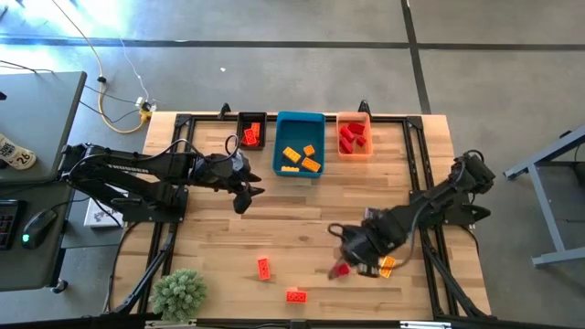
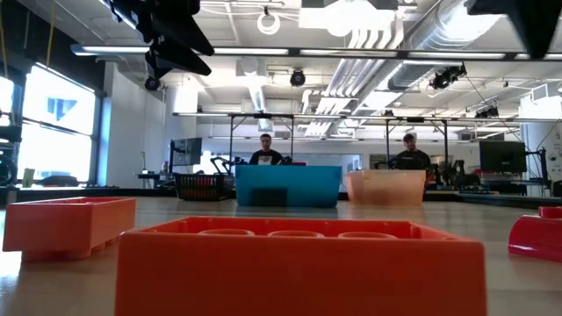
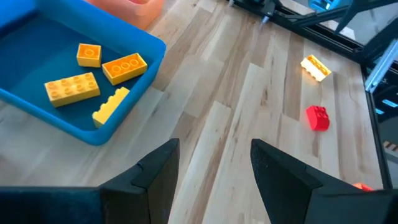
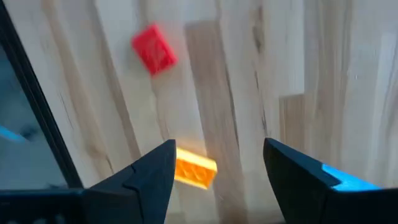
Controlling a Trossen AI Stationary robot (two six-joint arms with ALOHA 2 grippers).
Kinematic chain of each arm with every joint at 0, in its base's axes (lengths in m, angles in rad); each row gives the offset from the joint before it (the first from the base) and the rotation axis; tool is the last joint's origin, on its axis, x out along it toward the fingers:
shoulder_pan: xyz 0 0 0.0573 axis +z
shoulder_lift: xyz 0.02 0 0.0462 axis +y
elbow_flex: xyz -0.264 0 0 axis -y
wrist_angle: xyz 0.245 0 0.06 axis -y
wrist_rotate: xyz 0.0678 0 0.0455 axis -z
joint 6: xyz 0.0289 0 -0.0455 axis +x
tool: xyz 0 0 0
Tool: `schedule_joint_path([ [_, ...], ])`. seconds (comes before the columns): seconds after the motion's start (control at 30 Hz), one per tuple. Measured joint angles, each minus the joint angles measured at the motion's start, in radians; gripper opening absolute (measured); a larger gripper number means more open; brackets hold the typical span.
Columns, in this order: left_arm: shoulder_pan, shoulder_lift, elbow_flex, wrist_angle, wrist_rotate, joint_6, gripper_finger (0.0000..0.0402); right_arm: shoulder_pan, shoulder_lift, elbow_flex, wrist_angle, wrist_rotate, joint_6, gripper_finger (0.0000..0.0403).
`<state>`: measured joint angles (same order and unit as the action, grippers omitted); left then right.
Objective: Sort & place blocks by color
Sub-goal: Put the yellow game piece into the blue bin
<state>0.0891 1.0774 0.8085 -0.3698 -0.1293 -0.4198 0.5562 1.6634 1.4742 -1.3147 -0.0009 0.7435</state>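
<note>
While the three bins point(image 1: 300, 146) already held blocks, four blocks point(image 1: 264, 268) remained loose on the tabletop point(image 1: 302, 219); the right tool point(image 1: 352, 251) hovered wide and empty.

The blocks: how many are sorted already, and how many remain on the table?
Done: bricks fill the black bin, blue bin and orange bin. In hand: nothing; the open right gripper hovers over a yellow-orange brick. Left: four bricks on the table.

Blue bin point(image 1: 299, 122) holds yellow-orange blocks point(image 1: 302, 157); orange bin point(image 1: 354, 151), red blocks point(image 1: 352, 137).
</note>
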Motion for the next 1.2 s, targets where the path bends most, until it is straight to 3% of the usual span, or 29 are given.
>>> schedule_joint_path([
  [0.57,-0.007,0.000,0.000,0.000,0.042,-0.023,0.0186,0.306,0.018,0.000,-0.017,0.113,-0.381,0.0222],
  [0.97,-0.007,0.000,0.000,0.000,0.040,-0.024,0.0186,0.377,0.167,-0.001,-0.018,0.102,-0.484,0.0222],
  [1.2,-0.007,0.000,0.000,0.000,0.040,-0.026,0.0186,0.382,0.190,-0.141,0.002,0.101,-0.491,0.0222],
])
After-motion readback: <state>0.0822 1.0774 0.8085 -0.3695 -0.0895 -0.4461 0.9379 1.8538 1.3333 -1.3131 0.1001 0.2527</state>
